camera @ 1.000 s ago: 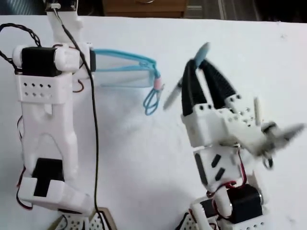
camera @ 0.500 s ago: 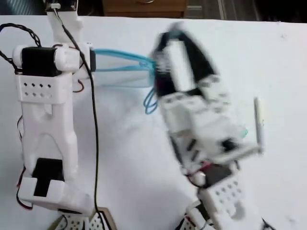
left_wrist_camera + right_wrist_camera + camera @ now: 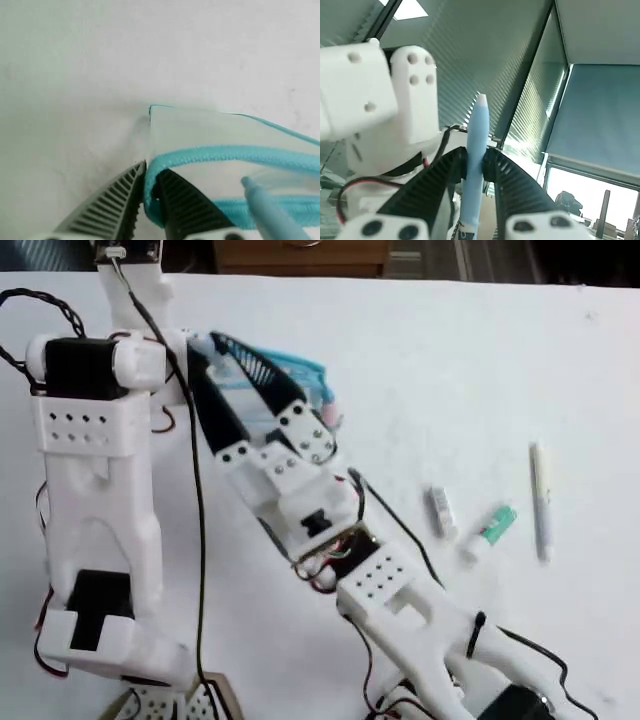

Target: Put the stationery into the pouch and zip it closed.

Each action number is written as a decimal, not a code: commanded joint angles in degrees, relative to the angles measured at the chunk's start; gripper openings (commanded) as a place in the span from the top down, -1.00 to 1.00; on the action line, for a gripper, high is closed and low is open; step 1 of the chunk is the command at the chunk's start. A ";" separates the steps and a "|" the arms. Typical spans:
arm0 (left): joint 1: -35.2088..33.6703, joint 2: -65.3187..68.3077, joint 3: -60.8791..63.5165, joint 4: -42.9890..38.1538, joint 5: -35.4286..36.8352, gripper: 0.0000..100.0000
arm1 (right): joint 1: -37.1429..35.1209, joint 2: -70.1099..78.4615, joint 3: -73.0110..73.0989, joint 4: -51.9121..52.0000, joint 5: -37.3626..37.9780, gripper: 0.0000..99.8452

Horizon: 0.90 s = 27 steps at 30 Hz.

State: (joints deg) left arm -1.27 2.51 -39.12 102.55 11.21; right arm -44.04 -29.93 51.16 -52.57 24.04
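Right gripper is clamped on a light-blue pen, jaws tight on its barrel with the tip poking out past them. From above, that gripper sits right over the clear pouch at the far side of the table. Left gripper is pinched shut on the pouch's teal zipper edge at one corner, and the pen's tip shows at the mouth, between the two zipper lines. Well apart, by the right arm, lie a white pen, a green-capped stick and a small white block
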 commanded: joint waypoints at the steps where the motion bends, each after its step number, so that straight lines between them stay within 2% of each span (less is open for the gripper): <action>1: 0.13 -0.40 -0.35 -1.05 0.18 0.95 | 0.75 1.45 -2.90 -1.01 0.62 0.97; 7: 0.31 -0.40 -0.35 -1.05 0.26 0.95 | 5.49 4.88 -2.55 -0.75 0.26 0.97; 13: 0.13 -0.40 -0.26 -1.05 0.26 0.95 | 5.85 6.81 1.49 1.80 -0.62 0.96; 20: 0.13 -0.40 -0.26 -0.97 0.26 0.95 | 6.20 5.76 2.29 2.24 -4.66 0.60; 27: 0.13 -0.40 -0.26 -0.97 0.26 0.95 | 6.20 3.91 2.29 2.24 -4.40 0.57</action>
State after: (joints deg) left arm -1.27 2.51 -39.12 102.55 11.21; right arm -38.33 -23.25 53.80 -50.64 20.00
